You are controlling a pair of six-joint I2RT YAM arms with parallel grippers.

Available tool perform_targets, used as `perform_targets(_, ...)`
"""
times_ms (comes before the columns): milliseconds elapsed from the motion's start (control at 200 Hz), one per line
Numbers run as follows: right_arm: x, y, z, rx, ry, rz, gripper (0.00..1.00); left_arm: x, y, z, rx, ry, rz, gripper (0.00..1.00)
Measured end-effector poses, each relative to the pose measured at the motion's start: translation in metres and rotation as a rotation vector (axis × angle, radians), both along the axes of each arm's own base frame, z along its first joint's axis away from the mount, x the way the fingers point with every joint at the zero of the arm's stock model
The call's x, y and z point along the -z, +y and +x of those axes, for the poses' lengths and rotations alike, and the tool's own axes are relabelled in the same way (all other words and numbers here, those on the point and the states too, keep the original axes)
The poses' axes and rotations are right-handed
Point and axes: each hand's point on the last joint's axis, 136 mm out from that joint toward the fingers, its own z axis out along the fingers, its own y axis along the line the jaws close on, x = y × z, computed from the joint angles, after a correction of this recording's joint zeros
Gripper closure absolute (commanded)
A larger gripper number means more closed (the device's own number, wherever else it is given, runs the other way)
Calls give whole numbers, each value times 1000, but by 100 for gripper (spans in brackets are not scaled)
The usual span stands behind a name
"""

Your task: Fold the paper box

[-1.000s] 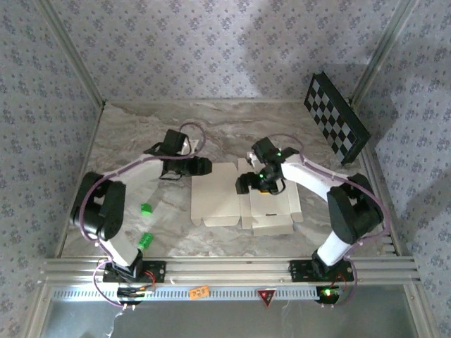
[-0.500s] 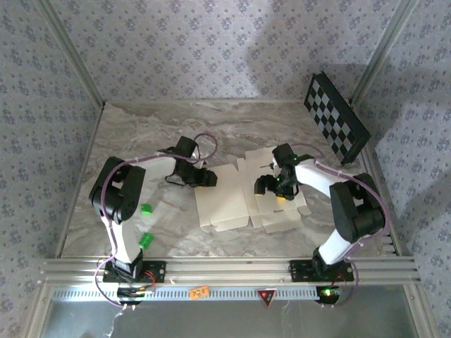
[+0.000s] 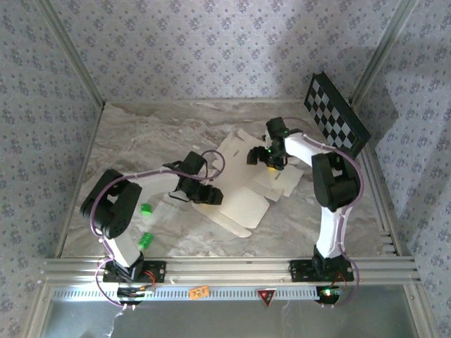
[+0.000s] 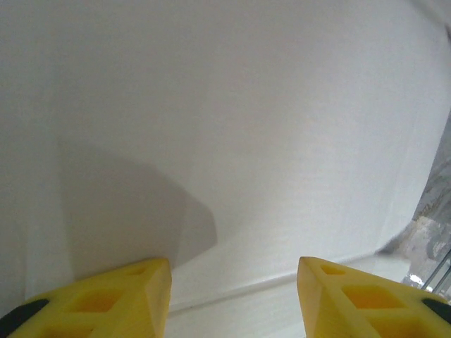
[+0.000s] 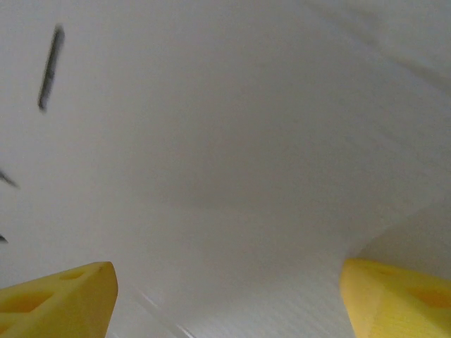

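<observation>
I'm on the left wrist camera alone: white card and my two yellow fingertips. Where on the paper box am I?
Observer: From the top camera, the left gripper sits at the left edge of the paper box, which lies unfolded and skewed on the table.
Operator: Where's the other arm?
Observer: The right gripper is over the box's far part, with its jaws wide apart in its own wrist camera.
Operator: Anything beside me?
Observer: Two green blocks lie on the table to your left, apart from the box.
</observation>
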Motion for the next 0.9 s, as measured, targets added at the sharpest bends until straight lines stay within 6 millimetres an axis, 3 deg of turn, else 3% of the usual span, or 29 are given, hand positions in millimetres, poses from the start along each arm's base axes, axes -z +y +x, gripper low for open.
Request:
perform_targets(220, -6, 71, 38, -119, -73, 88, 15, 0, -18, -29, 19, 14, 16, 46)
perform_targets(325, -8, 103, 39, -181, -88, 133, 16, 0, -20, -38, 10, 28, 21, 45)
perform_targets(430, -10, 121, 34, -219, -81, 169, 16, -4, -16, -39, -11, 17, 27, 45)
perform_targets(530, -11, 129, 26, -241, -62, 192, 16, -13, -15, -34, -26, -14, 25, 44)
perform_targets(660, -16, 126, 21, -241, -46, 194, 16, -40, -19, -17, -51, -79, 13, 44)
perform_targets(780, -38, 116, 16, -229, -63, 198, 16, -69, -17, 11, -100, -161, -16, 45)
perform_targets(900, -66, 99, 8, -207, -99, 212, 17, -81, -3, 37, -162, -209, -5, 47)
